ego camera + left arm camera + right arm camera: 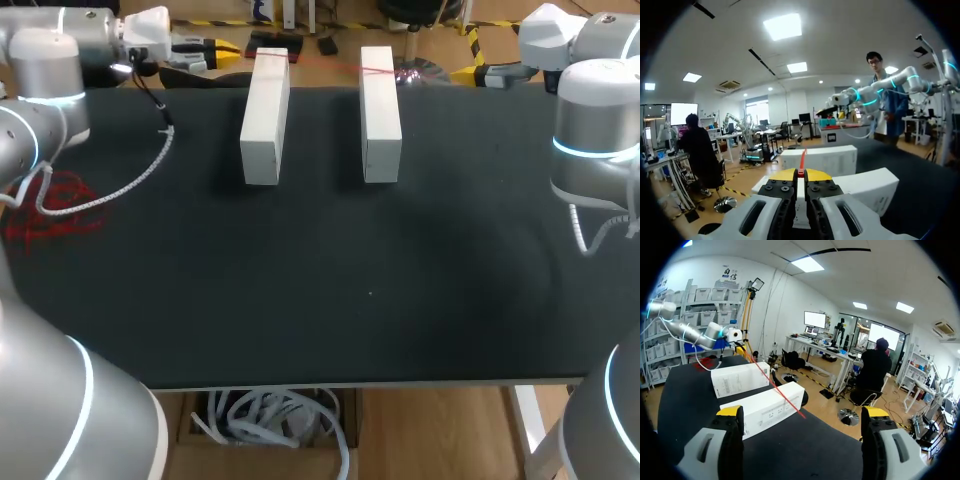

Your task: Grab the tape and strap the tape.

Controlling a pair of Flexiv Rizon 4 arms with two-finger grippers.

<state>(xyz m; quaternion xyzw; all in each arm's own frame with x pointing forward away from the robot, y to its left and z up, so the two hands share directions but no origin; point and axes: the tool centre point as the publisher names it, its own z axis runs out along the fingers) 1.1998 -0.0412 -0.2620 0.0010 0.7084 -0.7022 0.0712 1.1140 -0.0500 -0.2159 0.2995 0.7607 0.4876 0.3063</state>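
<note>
Left gripper (801, 173) is clenched on the tape (802, 161). A thin red strip is pinched between its yellow tips and sticks out ahead of them. In the head view the left gripper sits at the far left corner of the black tabletop (350, 300), level with the far ends of the boxes. From there the tape runs as a taut red line across the far side, over the far ends of both boxes and toward the right gripper (802, 412). Right gripper is released, fingers spread wide at the far right corner. The tape's near end stops short of them and touches neither finger. There are two long white boxes, the left box (265, 115) and the right box (381, 110). They lie flat on the tabletop, parallel, apart with a gap between, long sides running front to back. Both are closed, so their contents are not visible. A loose red tangle (50, 205) lies on the tabletop at its left edge, under the left arm. A white braided cable (130, 185) hangs from that arm beside it.
</note>
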